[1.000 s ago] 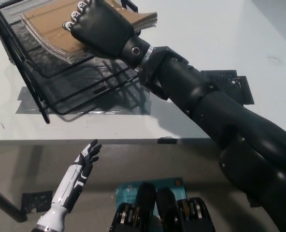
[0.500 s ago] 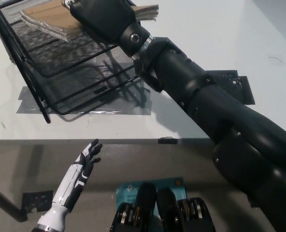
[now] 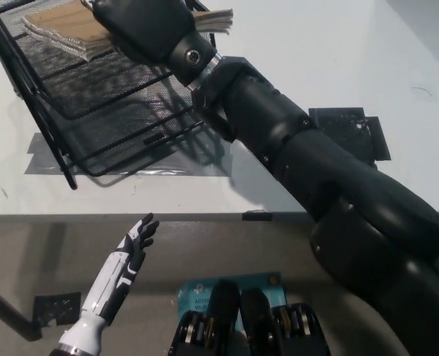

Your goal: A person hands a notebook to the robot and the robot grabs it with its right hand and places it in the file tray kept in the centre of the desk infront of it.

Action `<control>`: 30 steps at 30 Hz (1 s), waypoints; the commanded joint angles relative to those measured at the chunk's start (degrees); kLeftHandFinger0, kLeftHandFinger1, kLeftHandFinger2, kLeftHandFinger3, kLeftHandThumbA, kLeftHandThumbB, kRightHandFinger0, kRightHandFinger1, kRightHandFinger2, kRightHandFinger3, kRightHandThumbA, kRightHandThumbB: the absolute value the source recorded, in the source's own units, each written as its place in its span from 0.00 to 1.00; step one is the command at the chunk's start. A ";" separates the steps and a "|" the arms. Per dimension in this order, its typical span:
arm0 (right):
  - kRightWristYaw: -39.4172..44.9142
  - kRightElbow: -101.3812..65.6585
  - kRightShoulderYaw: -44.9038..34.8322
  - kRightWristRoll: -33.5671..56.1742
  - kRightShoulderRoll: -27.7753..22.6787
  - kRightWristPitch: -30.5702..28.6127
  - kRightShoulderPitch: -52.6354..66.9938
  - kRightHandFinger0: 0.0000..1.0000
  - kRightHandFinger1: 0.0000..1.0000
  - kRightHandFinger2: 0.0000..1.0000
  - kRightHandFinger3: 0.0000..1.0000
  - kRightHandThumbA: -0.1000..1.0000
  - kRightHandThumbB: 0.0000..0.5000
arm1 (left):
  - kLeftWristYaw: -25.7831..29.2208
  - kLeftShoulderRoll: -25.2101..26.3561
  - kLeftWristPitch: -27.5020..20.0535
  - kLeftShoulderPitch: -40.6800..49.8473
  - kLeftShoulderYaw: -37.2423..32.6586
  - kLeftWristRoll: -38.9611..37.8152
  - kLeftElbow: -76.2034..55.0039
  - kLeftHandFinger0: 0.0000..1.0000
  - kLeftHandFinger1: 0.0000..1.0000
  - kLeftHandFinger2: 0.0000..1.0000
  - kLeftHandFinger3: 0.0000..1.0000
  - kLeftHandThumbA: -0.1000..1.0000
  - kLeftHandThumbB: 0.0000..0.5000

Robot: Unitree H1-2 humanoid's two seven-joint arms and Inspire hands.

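I see my right robot hand gripping the brown notebook over the far part of the black wire file tray on the white tabletop, while my left robot hand rests open below the tabletop's near edge.

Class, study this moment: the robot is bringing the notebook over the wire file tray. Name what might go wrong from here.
1. The notebook lies tilted, one end past the file tray rim; released now, it might slide or hang out.
2. The right hand sits low over the tray; pulling back carelessly may snag the rim.
The left hand rests below the desk edge, open.
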 commanded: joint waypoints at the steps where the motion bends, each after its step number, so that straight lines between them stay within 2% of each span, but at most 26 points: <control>1: 7.93 0.08 -2.18 4.73 1.32 1.74 -5.71 0.00 0.04 0.21 0.23 1.00 0.11 | -0.94 0.90 0.24 -0.94 -0.04 -0.40 -2.16 1.00 1.00 1.00 1.00 1.00 1.00; 2: 12.38 0.06 -3.70 6.73 1.65 0.99 -5.69 0.00 0.04 0.21 0.23 1.00 0.11 | -0.95 0.83 0.48 -0.97 -0.02 -0.56 -2.22 1.00 1.00 1.00 1.00 1.00 1.00; 3: 20.30 0.08 -5.63 9.49 1.98 0.04 -5.93 0.52 0.71 0.98 0.99 1.00 0.71 | -0.92 0.86 0.31 -0.96 -0.03 -0.49 -2.12 1.00 1.00 1.00 1.00 1.00 1.00; 4: 28.80 0.17 -7.57 12.27 2.28 -0.84 -6.27 1.00 1.00 1.00 1.00 1.00 0.71 | -0.84 0.98 0.02 -0.96 -0.09 -0.15 -2.02 1.00 1.00 1.00 1.00 1.00 1.00; 5: 37.26 0.26 -9.74 15.19 2.72 -0.83 -6.62 1.00 1.00 1.00 1.00 1.00 0.78 | -0.79 1.08 -0.36 -0.96 -0.15 0.14 -1.96 1.00 1.00 1.00 1.00 1.00 1.00; 6: 44.58 0.29 -11.72 17.70 3.14 -0.42 -6.92 1.00 1.00 1.00 1.00 1.00 0.78 | -0.74 1.19 -0.74 -0.96 -0.22 0.41 -1.93 1.00 1.00 1.00 1.00 1.00 1.00; 7: 46.61 0.03 -12.50 18.57 3.28 -0.05 -6.89 1.00 1.00 1.00 1.00 0.97 0.91 | -0.68 1.20 -0.88 -0.98 -0.24 0.55 -1.92 0.99 1.00 1.00 1.00 1.00 1.00; 8: 48.33 -0.22 -13.09 19.36 3.41 0.25 -6.85 1.00 1.00 1.00 1.00 0.95 0.98 | -0.65 1.22 -0.98 -1.04 -0.28 0.70 -1.89 0.98 1.00 1.00 1.00 1.00 1.00; 9: 51.34 -0.67 -14.04 20.66 3.62 0.82 -6.84 1.00 1.00 1.00 1.00 0.95 1.00 | -0.54 1.26 -1.19 -1.12 -0.34 1.06 -1.85 0.97 1.00 1.00 1.00 1.00 1.00; 10: 52.43 -0.88 -14.37 21.04 3.66 1.07 -6.84 1.00 1.00 1.00 1.00 0.95 1.00 | -0.49 1.28 -1.27 -1.15 -0.36 1.23 -1.83 0.97 1.00 1.00 1.00 1.00 1.00; 13: 62.97 -3.31 -17.70 25.70 3.45 2.76 -7.12 1.00 1.00 1.00 1.00 0.94 1.00 | -0.69 1.26 -0.98 -1.45 -0.32 0.75 -1.61 0.97 1.00 1.00 1.00 1.00 1.00; 15: 67.59 -4.82 -19.42 28.12 3.15 4.11 -7.04 1.00 1.00 1.00 1.00 0.90 1.00 | -0.90 1.33 -0.63 -1.47 -0.32 0.47 -1.73 0.97 1.00 1.00 1.00 1.00 1.00; 22: 81.36 -9.63 -22.67 33.83 0.66 6.35 -7.44 1.00 1.00 1.00 1.00 0.87 1.00 | -1.46 1.42 -0.98 -1.74 -0.63 -0.07 -1.25 0.97 1.00 1.00 1.00 1.00 1.00; 25: 89.90 -13.51 -24.17 37.94 -0.65 9.35 -8.21 1.00 1.00 1.00 1.00 0.84 1.00 | -1.54 1.53 -0.60 -1.92 -0.79 0.29 -1.20 0.99 1.00 1.00 1.00 1.00 1.00; 27: 91.89 -14.40 -24.61 38.95 -0.88 10.22 -8.40 1.00 1.00 1.00 1.00 0.83 1.00 | -1.61 1.58 -0.40 -1.97 -0.80 0.24 -1.23 0.99 1.00 1.00 1.00 1.00 1.00; 29: 97.50 -18.05 -24.73 41.07 -1.61 14.92 -9.02 1.00 1.00 1.00 1.00 0.79 1.00 | -1.18 1.74 -1.95 -2.22 -0.95 1.25 -0.76 0.96 1.00 1.00 1.00 1.00 1.00; 30: 98.18 -18.55 -24.74 41.32 -1.72 15.35 -9.05 1.00 1.00 1.00 1.00 0.79 1.00 | -1.14 1.77 -2.12 -2.28 -0.98 1.38 -0.67 0.96 1.00 1.00 1.00 1.00 1.00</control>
